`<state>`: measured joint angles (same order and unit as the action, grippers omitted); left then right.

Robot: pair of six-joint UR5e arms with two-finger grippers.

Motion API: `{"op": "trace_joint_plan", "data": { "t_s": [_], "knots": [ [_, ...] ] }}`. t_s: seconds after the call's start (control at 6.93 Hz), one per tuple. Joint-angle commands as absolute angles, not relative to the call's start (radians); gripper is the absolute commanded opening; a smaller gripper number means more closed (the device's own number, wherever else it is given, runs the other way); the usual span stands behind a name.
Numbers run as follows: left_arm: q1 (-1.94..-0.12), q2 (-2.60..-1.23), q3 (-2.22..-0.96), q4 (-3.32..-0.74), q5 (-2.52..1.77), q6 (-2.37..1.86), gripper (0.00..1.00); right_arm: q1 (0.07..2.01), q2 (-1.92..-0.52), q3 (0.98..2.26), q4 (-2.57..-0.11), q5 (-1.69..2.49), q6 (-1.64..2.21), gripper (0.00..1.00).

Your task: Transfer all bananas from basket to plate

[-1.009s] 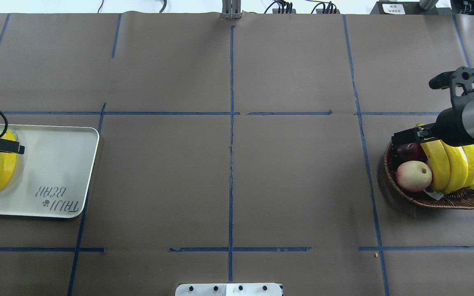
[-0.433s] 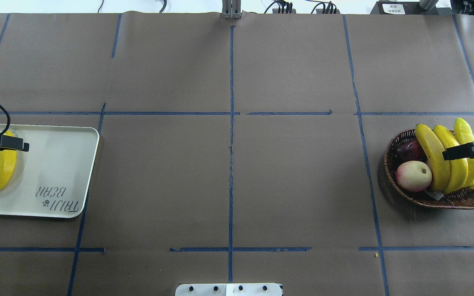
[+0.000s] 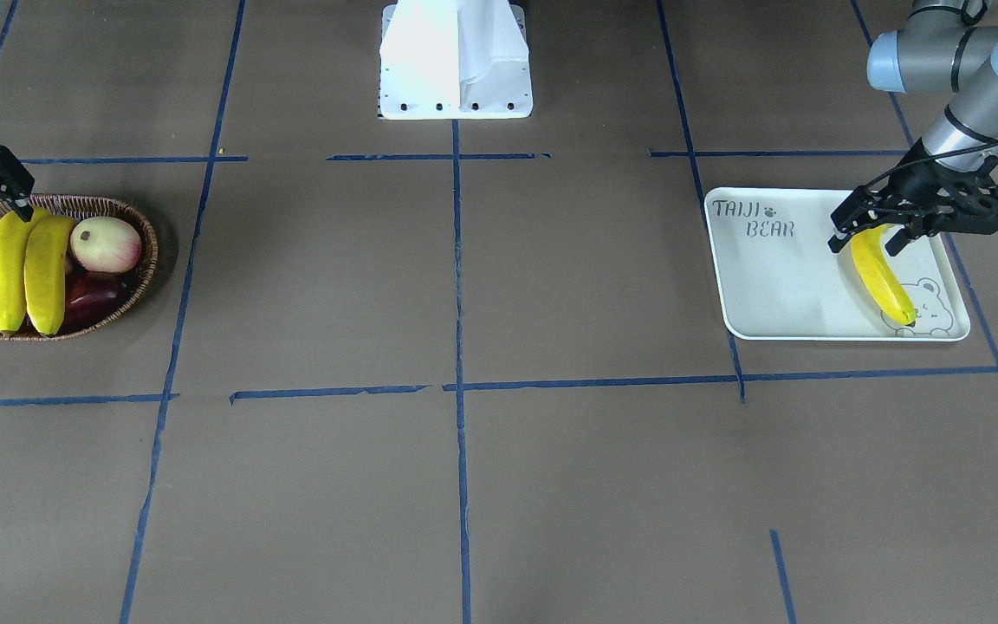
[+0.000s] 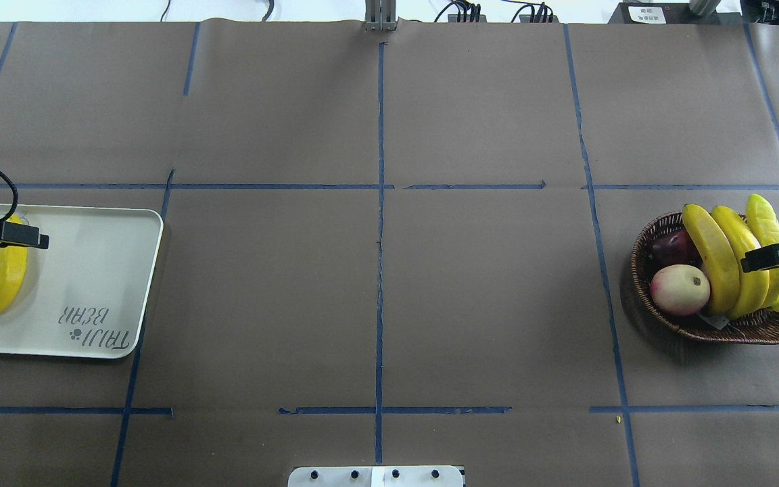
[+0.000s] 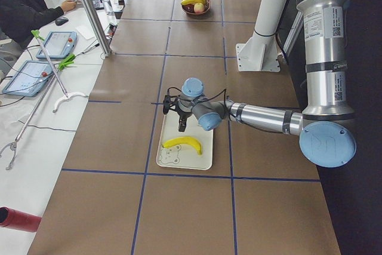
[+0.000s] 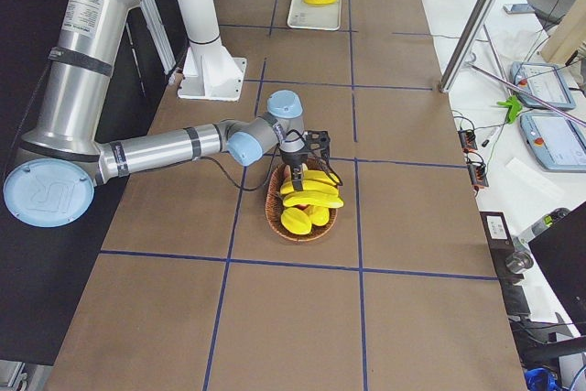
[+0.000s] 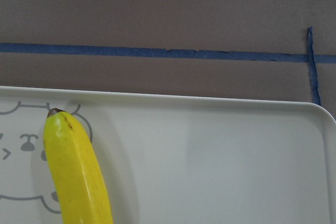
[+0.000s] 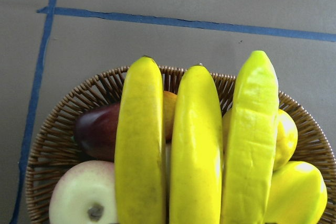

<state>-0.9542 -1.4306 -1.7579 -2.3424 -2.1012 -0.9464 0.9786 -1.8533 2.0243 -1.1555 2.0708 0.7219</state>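
The right gripper [image 4: 748,260], its state unclear, has been withdrawn toward 3 o'clock over the basket [image 4: 721,333], where three bananas [image 4: 721,264] are held. At 9 o'clock on the blue-taped brown table [image 4: 484,291], one banana [image 4: 7,284] is seen on the plate [image 4: 92,270] beneath the spread-open left gripper [image 3: 865,238].

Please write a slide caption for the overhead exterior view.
One banana on the plate beneath the left gripper; three bananas in the basket under the right gripper.

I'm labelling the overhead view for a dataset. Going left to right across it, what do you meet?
Banana → bare part of the plate → centre tape line → near rim of the basket → apple → three bananas side by side.
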Motion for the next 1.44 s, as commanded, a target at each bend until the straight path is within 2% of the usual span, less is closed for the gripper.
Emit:
{"op": "trace_joint_plan", "data": {
  "t_s": [0.0, 0.14, 1.3],
  "knots": [
    [-0.954, -1.431, -1.758, -2.342, -2.102, -0.946, 1.00, 0.977, -1.847, 2.017, -1.163, 2.075, 0.726, 0.63],
    [-0.954, -1.431, -1.759, -2.342, -2.102, -0.946, 1.00, 0.976, -1.844, 2.011, -1.164, 2.075, 0.726, 0.60],
    [-0.953, -1.431, -1.758, -2.341, -2.100, -0.946, 1.00, 0.969, -1.819, 1.980, -1.163, 2.102, 0.719, 0.59]
  ]
}}
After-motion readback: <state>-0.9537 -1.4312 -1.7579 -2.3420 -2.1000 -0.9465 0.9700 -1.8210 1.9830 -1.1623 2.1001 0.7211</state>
